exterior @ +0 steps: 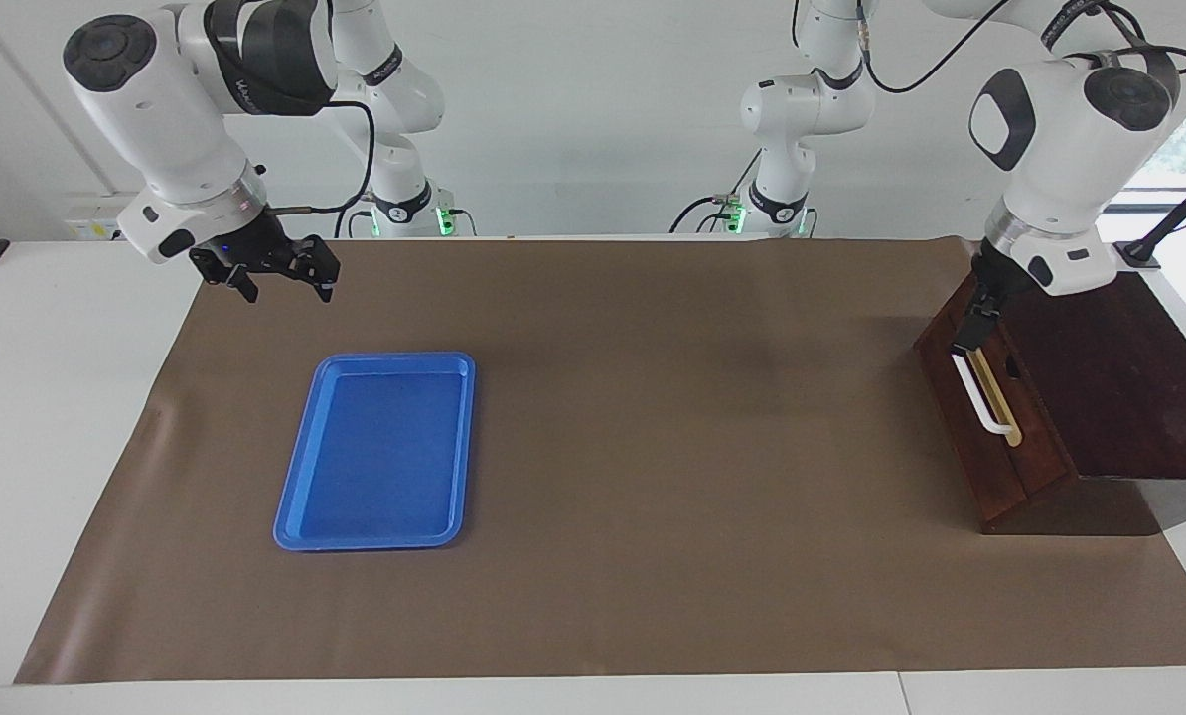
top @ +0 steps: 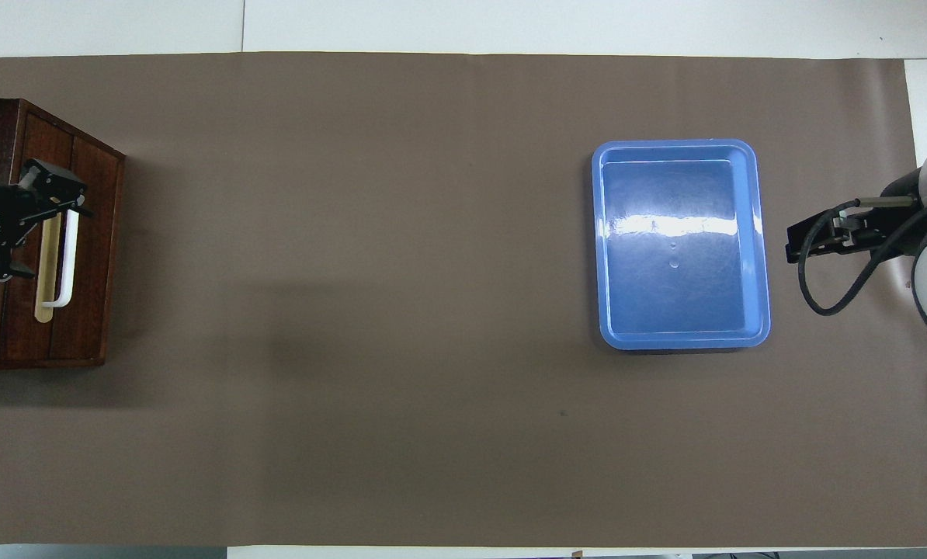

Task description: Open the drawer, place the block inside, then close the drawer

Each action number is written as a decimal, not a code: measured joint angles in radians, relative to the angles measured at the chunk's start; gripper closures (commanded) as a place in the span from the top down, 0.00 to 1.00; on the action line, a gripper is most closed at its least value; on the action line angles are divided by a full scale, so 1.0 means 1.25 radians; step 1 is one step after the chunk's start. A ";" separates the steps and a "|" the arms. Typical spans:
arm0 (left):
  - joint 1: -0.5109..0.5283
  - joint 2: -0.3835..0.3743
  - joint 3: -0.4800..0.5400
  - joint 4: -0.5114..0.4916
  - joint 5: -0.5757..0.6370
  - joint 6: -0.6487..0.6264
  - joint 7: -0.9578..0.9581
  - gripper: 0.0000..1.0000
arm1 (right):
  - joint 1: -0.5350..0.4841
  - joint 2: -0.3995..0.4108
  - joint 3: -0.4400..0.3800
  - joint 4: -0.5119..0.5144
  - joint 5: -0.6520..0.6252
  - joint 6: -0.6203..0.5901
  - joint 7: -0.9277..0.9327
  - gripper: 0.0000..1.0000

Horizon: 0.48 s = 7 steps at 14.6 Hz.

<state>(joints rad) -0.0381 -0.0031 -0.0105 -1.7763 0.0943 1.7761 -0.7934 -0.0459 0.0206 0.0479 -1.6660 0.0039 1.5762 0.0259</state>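
Observation:
The dark reddish-brown box stands at the left arm's end of the table. Its drawer (exterior: 1000, 437) (top: 91, 256) is pushed in, and the white bar handle (exterior: 980, 402) (top: 66, 260) faces the table's middle. My left gripper (exterior: 980, 313) (top: 29, 229) hangs open above the handle, touching nothing. Over the mat's edge at the right arm's end, my right gripper (exterior: 288, 288) waits open and empty, beside the blue tray. The block is out of view.
A flat blue tray (exterior: 295, 516) (top: 758, 233) lies empty on the brown mat (exterior: 653, 447) toward the right arm's end. The right arm's wrist and cable (top: 844, 248) show beside the tray in the overhead view.

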 measured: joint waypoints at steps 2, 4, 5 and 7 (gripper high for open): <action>-0.010 -0.012 0.000 0.001 -0.014 -0.030 0.135 1.00 | 0.000 0.000 0.000 0.000 0.000 0.000 0.000 1.00; -0.007 -0.017 0.007 0.012 -0.050 -0.066 0.282 1.00 | 0.000 0.000 0.000 0.000 0.000 0.000 0.000 1.00; -0.005 -0.018 0.010 0.020 -0.059 -0.086 0.333 1.00 | 0.000 0.000 0.000 0.000 0.000 0.000 0.000 1.00; 0.002 -0.018 0.011 0.033 -0.063 -0.117 0.407 1.00 | 0.000 0.000 0.000 0.000 0.000 0.000 0.000 1.00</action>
<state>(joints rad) -0.0357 -0.0255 0.0035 -1.7347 0.0150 1.6296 -0.2846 -0.0459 0.0206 0.0479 -1.6661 0.0039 1.5762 0.0259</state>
